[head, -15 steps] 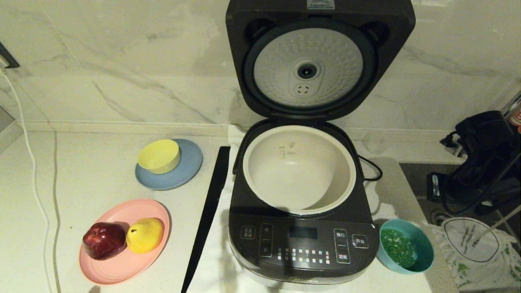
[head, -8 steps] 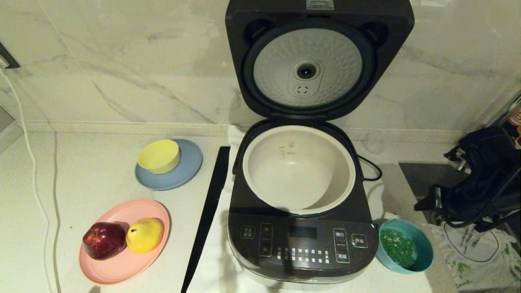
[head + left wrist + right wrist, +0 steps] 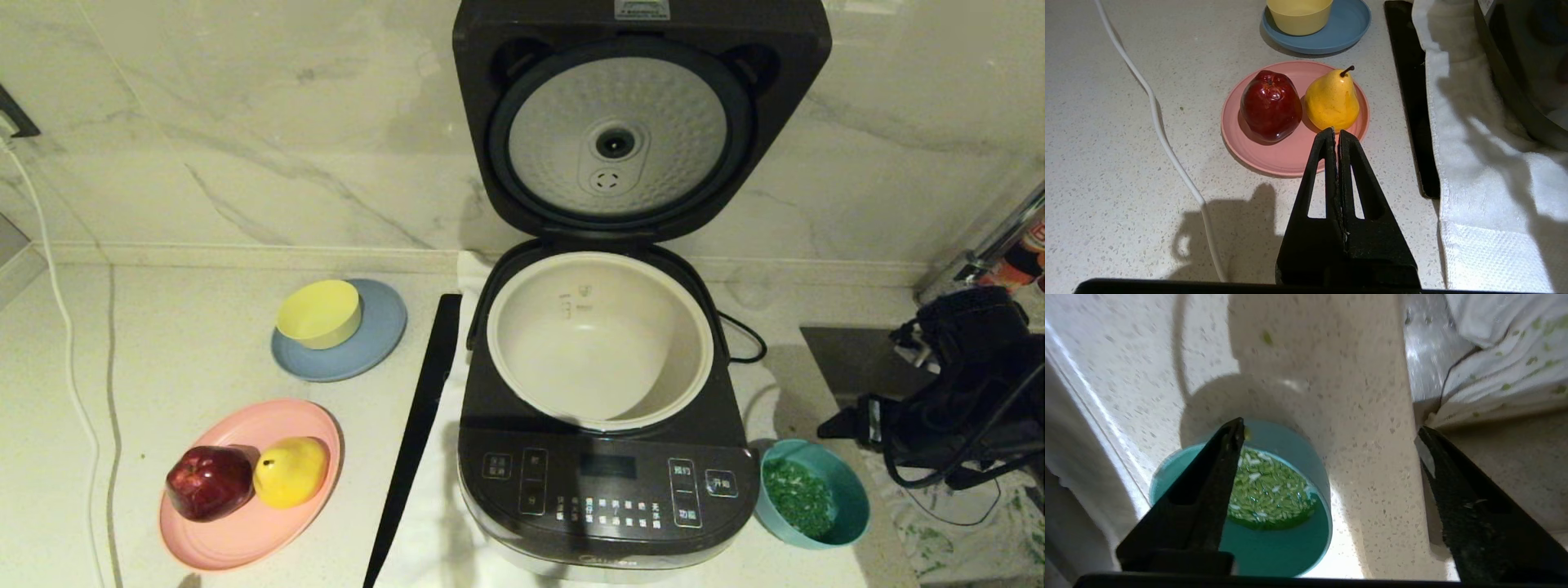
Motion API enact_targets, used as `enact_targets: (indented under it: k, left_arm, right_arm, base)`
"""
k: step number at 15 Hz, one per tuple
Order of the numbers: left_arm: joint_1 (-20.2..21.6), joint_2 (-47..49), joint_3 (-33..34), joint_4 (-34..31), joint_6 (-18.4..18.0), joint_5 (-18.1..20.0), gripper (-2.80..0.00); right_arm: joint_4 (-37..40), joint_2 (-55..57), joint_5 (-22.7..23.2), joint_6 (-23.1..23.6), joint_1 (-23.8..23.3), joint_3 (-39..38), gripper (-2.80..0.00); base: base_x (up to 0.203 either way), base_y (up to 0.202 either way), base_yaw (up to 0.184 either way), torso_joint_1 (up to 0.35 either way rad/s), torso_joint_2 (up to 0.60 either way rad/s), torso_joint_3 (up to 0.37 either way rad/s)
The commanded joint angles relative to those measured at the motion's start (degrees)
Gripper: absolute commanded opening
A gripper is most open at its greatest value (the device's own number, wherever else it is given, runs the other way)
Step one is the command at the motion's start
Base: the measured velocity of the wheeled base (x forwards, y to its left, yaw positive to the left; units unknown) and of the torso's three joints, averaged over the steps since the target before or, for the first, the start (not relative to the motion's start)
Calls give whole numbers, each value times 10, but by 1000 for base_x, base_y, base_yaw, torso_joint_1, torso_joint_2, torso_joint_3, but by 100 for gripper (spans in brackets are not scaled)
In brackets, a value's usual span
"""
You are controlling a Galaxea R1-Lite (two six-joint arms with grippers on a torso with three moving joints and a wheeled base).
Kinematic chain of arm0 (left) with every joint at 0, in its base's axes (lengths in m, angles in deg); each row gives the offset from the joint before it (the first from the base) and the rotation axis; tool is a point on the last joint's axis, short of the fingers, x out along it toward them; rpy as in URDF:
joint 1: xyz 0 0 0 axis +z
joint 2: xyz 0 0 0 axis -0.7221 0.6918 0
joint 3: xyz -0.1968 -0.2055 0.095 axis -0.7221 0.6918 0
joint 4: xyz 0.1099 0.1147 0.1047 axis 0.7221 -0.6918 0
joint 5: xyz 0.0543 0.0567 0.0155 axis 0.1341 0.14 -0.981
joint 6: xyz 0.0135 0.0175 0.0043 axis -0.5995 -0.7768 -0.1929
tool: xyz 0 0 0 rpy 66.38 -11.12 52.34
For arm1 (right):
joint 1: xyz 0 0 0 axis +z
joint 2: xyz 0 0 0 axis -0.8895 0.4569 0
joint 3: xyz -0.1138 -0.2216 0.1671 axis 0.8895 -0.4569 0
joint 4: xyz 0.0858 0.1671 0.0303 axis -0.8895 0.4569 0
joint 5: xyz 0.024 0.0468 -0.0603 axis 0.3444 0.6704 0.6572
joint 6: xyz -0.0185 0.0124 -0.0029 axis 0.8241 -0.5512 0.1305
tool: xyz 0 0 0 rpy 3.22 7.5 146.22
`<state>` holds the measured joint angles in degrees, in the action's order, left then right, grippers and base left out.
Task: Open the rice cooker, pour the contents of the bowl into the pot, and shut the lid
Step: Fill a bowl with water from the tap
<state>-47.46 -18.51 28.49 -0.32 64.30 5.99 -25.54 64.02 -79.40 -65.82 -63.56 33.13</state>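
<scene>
The dark grey rice cooker [image 3: 604,482] is seen with its lid [image 3: 641,122] raised upright, the dimpled silver disc exposed. The white pot [image 3: 600,339] is seated inside, empty. The teal bowl [image 3: 849,494], filled with chopped green contents [image 3: 796,496], is set just beside the cooker's front right corner.

The bowl [image 3: 812,492] sits tight against the rice cooker [image 3: 602,457] at the countertop's [image 3: 163,327] front right, so only its right side is open. The right gripper [image 3: 1331,457] hangs spread there. The raised lid [image 3: 641,122] leaves the pot [image 3: 600,339] clear from above.
</scene>
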Motion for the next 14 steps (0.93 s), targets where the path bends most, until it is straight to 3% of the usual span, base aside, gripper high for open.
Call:
enact_targets:
  k: [1, 8, 14]
  left_arm:
    - [0, -1, 5, 0, -1, 0, -280]
    - [0, -1, 5, -1, -1, 0, -280]
    - [0, -1, 5, 0, 0, 0, -280]
  right_arm:
    - [0, 8, -1, -1, 0, -1, 0]
    - [-36, 33, -4, 0, 0, -10, 0]
    - [-33, -24, 1, 1, -9, 0, 0]
  base:
    - [0, 0, 0, 0, 0, 0]
    - [0, 0, 0, 0, 0, 0]
    - [0, 0, 0, 0, 0, 0]
